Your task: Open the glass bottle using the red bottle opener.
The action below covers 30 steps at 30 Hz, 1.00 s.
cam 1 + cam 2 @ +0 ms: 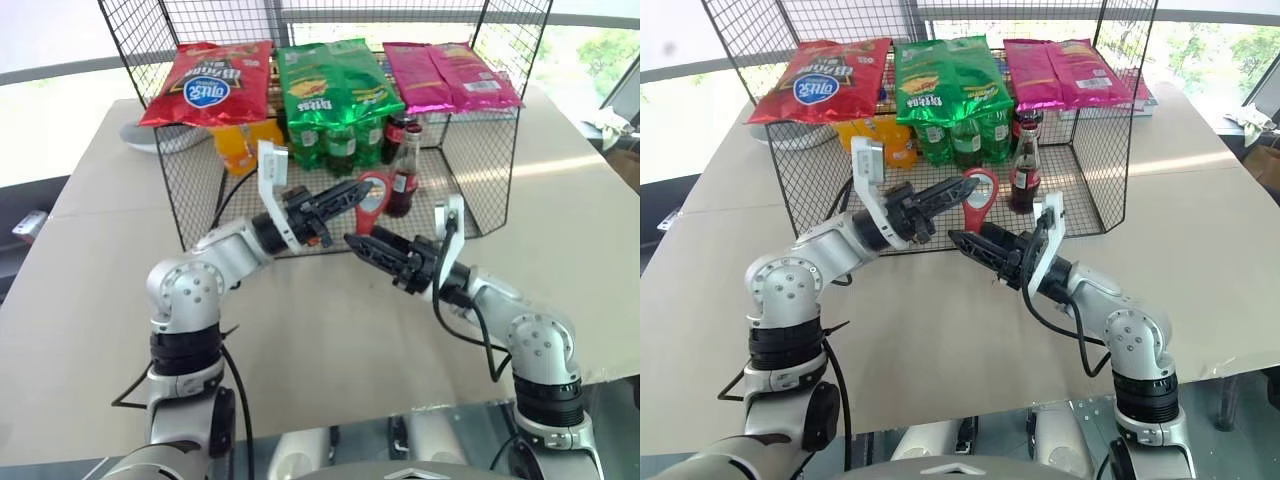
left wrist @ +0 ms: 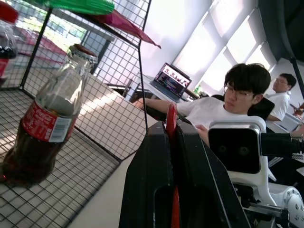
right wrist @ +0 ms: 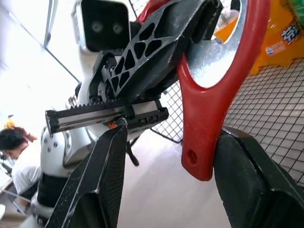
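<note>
Opener [image 1: 372, 193] in left claw [image 1: 352, 196], bottle [image 1: 404, 170] beside

One glass bottle [image 1: 404, 172], one red bottle opener [image 1: 372, 197]

One dark plastic cola bottle [image 1: 394, 137] with a red cap

Three green soda bottles [image 1: 340, 146], as far as can be made out under the bags

Orange soda bottles [image 1: 240, 142]: seemingly two, count unsure

Five snack bags on top of one wire rack [image 1: 470, 175]: one red bag [image 1: 208, 85], two green bags [image 1: 337, 82], two pink bags [image 1: 450, 76]

Two grippers: left gripper [image 1: 350, 196], right gripper [image 1: 354, 241]

One white dish [image 1: 140, 136] beside the rack

Two people [image 2: 228, 97], one laptop [image 2: 170, 80] in the left wrist view
</note>
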Each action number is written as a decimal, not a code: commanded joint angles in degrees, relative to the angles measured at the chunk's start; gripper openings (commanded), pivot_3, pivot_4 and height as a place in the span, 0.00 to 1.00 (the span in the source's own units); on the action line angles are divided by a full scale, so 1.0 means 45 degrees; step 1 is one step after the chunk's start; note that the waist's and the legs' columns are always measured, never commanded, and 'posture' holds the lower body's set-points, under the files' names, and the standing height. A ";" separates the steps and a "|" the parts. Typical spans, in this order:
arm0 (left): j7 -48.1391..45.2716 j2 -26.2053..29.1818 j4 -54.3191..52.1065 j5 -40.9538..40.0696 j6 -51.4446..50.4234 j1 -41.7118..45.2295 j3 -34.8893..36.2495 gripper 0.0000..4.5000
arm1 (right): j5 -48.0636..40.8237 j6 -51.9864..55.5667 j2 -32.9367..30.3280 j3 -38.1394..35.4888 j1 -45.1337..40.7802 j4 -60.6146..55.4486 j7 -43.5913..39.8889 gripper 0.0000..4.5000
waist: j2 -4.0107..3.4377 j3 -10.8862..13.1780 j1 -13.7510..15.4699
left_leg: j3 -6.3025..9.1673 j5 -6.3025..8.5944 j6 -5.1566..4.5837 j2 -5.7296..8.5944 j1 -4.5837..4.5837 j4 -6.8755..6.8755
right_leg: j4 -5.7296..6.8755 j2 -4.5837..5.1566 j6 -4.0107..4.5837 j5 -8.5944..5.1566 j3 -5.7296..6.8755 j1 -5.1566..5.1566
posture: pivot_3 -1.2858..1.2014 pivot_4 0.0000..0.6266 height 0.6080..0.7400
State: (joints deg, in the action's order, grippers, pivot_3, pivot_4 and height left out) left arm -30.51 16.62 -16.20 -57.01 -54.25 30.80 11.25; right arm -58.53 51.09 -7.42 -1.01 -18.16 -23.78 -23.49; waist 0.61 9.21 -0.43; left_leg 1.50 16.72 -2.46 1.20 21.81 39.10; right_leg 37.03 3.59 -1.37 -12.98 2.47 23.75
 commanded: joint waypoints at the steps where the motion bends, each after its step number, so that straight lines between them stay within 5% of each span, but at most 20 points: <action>1: 0.0428 -0.0169 -0.0727 -0.0458 0.0331 -0.0088 0.0158 0.00 | -0.0523 -0.0220 0.0366 -0.0058 -0.0284 -0.0149 0.0236 0.61 | 0.0000 0.0000 -0.0009 | 0.0000 0.0000 0.0000 -0.0001 0.0001 -0.0002 | 0.0000 0.0001 0.0000 0.0000 0.0000 0.0001 | 0.52 0.24 1.00; 10: 0.1134 -0.0267 -0.1062 -0.0953 0.0524 -0.0358 0.0086 0.00 | -0.0879 -0.0485 0.0978 -0.0212 -0.0500 0.0145 0.0552 0.61 | 0.0000 0.0000 -0.0011 | 0.0000 0.0000 0.0000 0.0000 -0.0003 -0.0003 | 0.0002 -0.0022 0.0000 0.0000 0.0001 0.0000 | 0.52 0.24 1.00; 16: 0.1372 -0.0195 -0.1141 -0.1271 0.0644 -0.0484 0.0030 0.00 | -0.1157 -0.0554 0.1068 -0.0250 -0.0521 0.0239 0.0671 0.01 | -0.0001 0.0000 -0.0035 | -0.0004 0.0000 0.0000 0.0003 -0.0003 -0.0005 | -0.0002 -0.0023 0.0000 0.0000 -0.0003 0.0000 | 0.52 0.24 1.00; 24: 0.1252 0.0260 -0.1118 -0.1606 0.0614 -0.0767 -0.0094 0.00 | -0.1428 -0.0530 0.0849 -0.0271 -0.0522 0.0210 0.0626 0.00 | -0.0002 0.0000 -0.0040 | -0.0003 0.0001 -0.0001 0.0001 -0.0005 -0.0006 | 0.0001 -0.0030 0.0000 0.0000 -0.0002 0.0000 | 0.52 0.24 1.00; 27: 0.0742 0.0878 -0.1092 -0.1085 0.0752 -0.1166 -0.0334 0.22 | -0.1306 -0.0451 0.0494 -0.0198 -0.0399 0.0111 0.0580 0.00 | -0.0005 -0.0002 -0.0060 | -0.0004 0.0001 -0.0001 0.0000 -0.0007 -0.0006 | 0.0000 -0.0033 0.0000 0.0000 -0.0002 0.0000 | 0.52 0.24 1.00; 30: 0.0305 0.1527 -0.0834 -0.0415 0.1162 -0.1293 -0.0422 0.54 | -0.0690 -0.0486 -0.0222 0.0000 -0.0177 -0.0153 0.0469 0.00 | -0.0007 -0.0001 -0.0038 | -0.0011 0.0001 -0.0001 0.0000 -0.0009 -0.0015 | -0.0002 -0.0039 0.0001 -0.0001 -0.0010 0.0001 | 0.52 0.24 1.00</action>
State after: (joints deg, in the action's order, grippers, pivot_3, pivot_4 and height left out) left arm -27.37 22.29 -19.13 -60.44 -50.65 24.48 9.81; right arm -62.40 49.75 -7.79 -1.04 -18.99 -21.40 -20.75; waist 0.58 9.21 -0.60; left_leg 1.45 16.72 -2.47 1.21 21.76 39.03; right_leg 37.02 3.42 -1.36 -12.99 2.43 23.75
